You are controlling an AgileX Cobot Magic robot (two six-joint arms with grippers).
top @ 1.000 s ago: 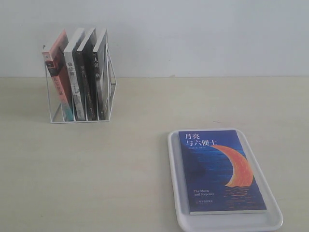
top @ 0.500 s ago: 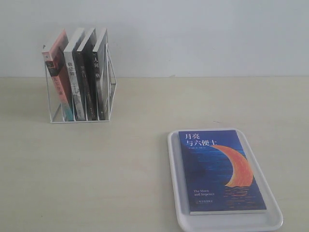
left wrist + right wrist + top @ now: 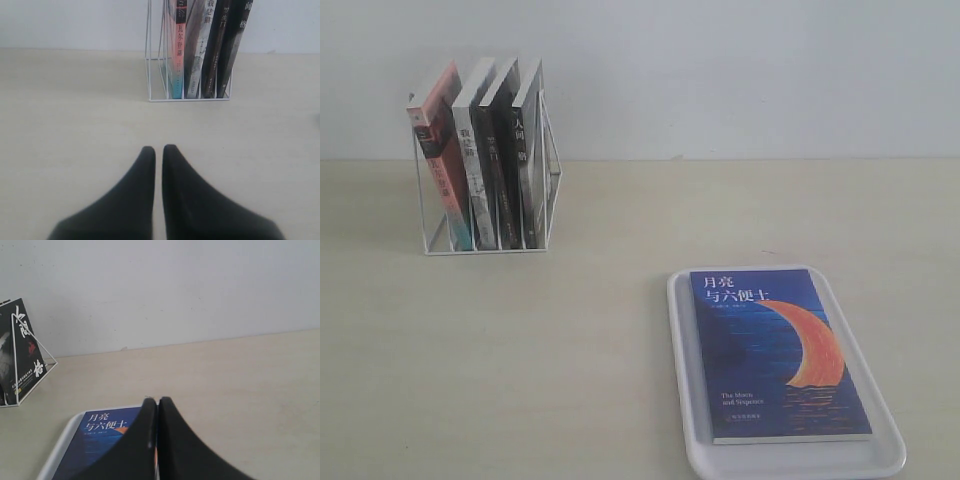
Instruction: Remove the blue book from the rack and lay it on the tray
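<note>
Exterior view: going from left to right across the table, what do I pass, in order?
Pink-red-spined book → black-and-grey books, all standing in the rack → bare tabletop → tray with the blue book lying flat on it.

You see a deep blue paperback book with an orange moon (image 3: 775, 350). Its paper cover looks smooth, with a soft shine. The flat white tray with a low rim (image 3: 790, 456) looks like smooth plastic, a little glossy. The small white wire rack (image 3: 485, 251) is thin metal by its look, with a smooth white coat. The pink-red-spined book (image 3: 438, 160) and the black-and-grey books (image 3: 505, 160) have smooth paper covers. The pale beige surface (image 3: 540, 360) looks matt, with faint fine streaks. The white wall (image 3: 740, 70) is plain and matt. The black left gripper (image 3: 158, 149) and black right gripper (image 3: 154, 401) look smooth and dull, like plastic or rubber; you cannot tell which.
</note>
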